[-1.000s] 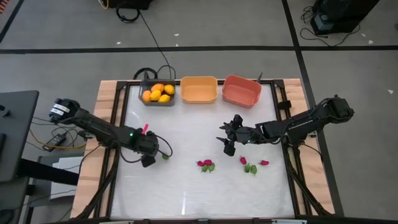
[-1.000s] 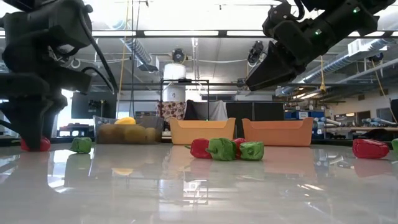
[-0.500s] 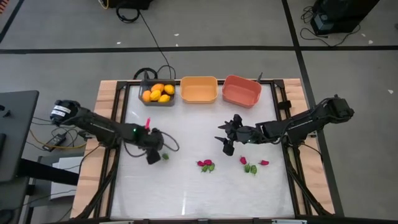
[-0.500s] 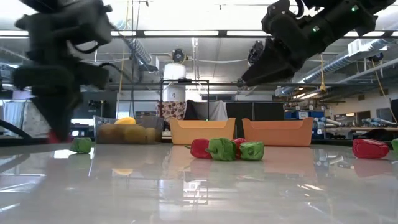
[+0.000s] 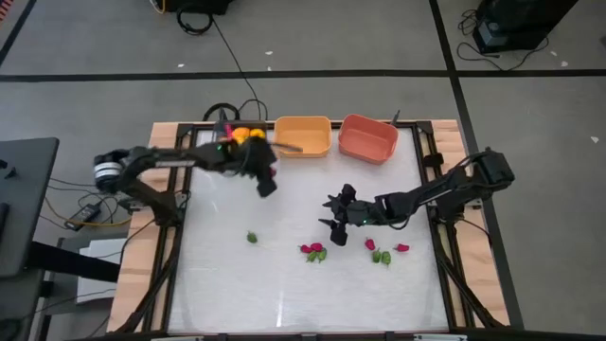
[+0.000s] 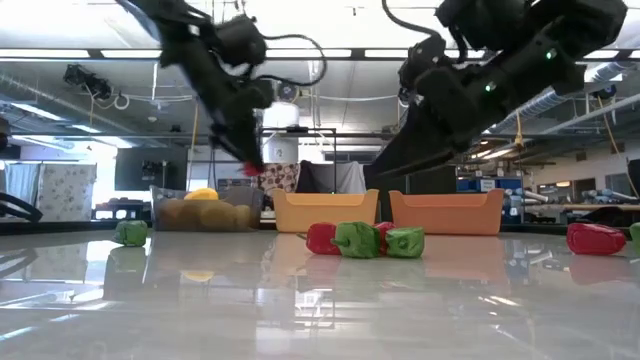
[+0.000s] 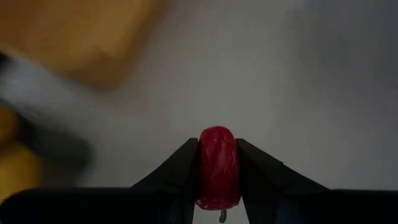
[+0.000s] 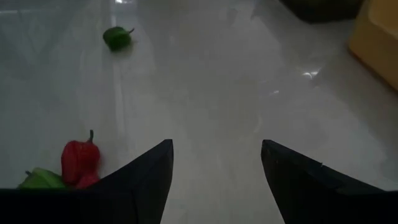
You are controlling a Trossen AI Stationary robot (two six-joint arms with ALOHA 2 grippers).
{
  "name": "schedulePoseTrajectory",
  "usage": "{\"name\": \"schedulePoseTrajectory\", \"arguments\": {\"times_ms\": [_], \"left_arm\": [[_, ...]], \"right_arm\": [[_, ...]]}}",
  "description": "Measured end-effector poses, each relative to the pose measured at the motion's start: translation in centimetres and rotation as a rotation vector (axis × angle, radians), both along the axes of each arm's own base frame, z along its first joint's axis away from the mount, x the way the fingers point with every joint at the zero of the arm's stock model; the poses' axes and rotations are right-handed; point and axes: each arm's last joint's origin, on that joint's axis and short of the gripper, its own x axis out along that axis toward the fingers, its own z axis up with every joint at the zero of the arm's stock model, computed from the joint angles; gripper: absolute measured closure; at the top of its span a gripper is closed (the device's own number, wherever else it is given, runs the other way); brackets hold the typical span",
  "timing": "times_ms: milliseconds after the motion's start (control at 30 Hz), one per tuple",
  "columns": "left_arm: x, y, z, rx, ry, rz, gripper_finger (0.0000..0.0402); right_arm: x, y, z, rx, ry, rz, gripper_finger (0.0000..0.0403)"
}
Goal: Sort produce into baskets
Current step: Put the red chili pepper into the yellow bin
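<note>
Left hand clamped on a red pepper, right hand spread apart

Only the left wrist view shows the pepper pinched between both fingers; in the high view the left hand sits upper centre, just below the grey basket of yellow fruit and beside the orange basket, with the salmon basket further right. Half a second ago that hand was lower left, by the lone green pepper, which lies where it was. The right hand hovers mid-frame above the counter, a little left of before, near the red-and-green cluster; more pieces lie right of it
</note>
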Motion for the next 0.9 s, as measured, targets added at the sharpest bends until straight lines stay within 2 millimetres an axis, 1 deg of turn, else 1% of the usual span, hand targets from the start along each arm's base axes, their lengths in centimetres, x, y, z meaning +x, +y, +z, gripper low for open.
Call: {"name": "schedulePoseTrajectory", "arguments": {"times_ms": [200, 267, 367, 467, 633, 767, 900], "left_arm": [[3.7, 5.2, 0.2, 0.063, 0.04, 0.008, 0.0295], [4.9, 6.8, 0.6, 0.085, 0.025, 0.02, 0.0295], [6.3, 9.0, 0.9, 0.103, 0.026, 0.045, 0.0295], [7.3, 10.8, 1.1, 0.116, 0.022, 0.076, 0.0295], [8.0, 12.5, 0.7, 0.151, 0.044, 0.065, 0.0284], [7.8, 12.6, 0.5, 0.174, 0.082, 0.048, 0.0264], [7.5, 12.3, 0.2, 0.146, 0.124, 0.05, 0.0232]], "right_arm": [[1.0, 0.1, -1.3, -0.004, -0.031, 0.015, 0.0148], [1.1, 0.1, -1.6, -0.002, -0.03, 0.017, 0.0148], [1.1, 0.2, -2.1, -0.001, -0.012, 0.024, 0.0148], [1.1, 0.2, -2.2, -0.001, -0.008, 0.024, 0.0148], [1.2, 0.3, -2.1, 0.0, -0.016, 0.026, 0.0148], [1.1, 0.3, -2.1, -0.001, -0.012, 0.028, 0.0148], [1.1, 0.3, -2.1, -0.001, -0.013, 0.029, 0.0148]]}}
